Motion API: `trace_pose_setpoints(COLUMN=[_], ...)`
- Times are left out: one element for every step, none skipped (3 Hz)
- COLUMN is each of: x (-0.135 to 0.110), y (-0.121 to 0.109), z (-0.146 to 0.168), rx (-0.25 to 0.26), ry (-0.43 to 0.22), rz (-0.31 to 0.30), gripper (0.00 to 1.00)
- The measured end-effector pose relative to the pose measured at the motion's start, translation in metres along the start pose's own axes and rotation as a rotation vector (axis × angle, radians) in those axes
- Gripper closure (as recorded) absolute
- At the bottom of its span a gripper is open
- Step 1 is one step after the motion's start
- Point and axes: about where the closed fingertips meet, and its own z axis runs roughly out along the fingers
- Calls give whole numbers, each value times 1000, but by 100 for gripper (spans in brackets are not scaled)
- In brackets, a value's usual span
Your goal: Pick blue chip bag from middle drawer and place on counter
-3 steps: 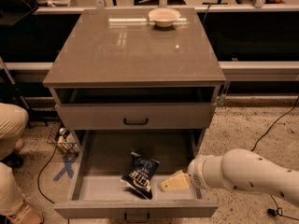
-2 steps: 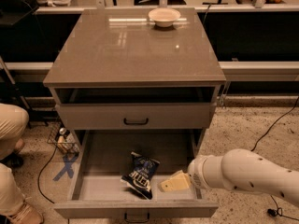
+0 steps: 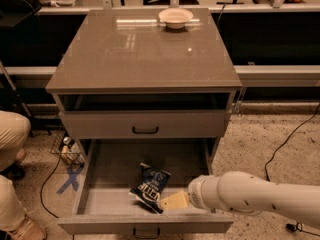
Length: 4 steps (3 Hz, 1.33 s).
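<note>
The blue chip bag (image 3: pixel 150 186) lies crumpled on the floor of the pulled-out middle drawer (image 3: pixel 107 200), right of its centre. My gripper (image 3: pixel 172 201), a tan wedge on the end of the white arm (image 3: pixel 250 194), is inside the drawer, low over the floor at the bag's lower right edge. I cannot tell whether it touches the bag. The arm comes in from the right over the drawer's front right corner. The counter (image 3: pixel 140 54) tops the cabinet, above and behind the drawer.
A cream bowl (image 3: pixel 175 17) stands at the counter's back edge. A shut drawer front (image 3: pixel 145 124) sits right above the open drawer. A person's legs (image 3: pixel 12 139) are at the left, beside a wire basket (image 3: pixel 67 151). A cable (image 3: pixel 285 144) runs on the floor at the right.
My gripper has moved a little left and down, closer to the bag's lower right edge. The bag and drawer have not moved.
</note>
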Motion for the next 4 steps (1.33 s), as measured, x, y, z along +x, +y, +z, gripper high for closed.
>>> trace_pose_setpoints(x=[5, 5, 0, -3], y=[5, 8, 11, 15], z=[32, 62, 89, 110], rx=[10, 33, 52, 55], ry=[4, 4, -3, -11], rz=[22, 32, 38, 51], gripper=[0, 0, 0, 0])
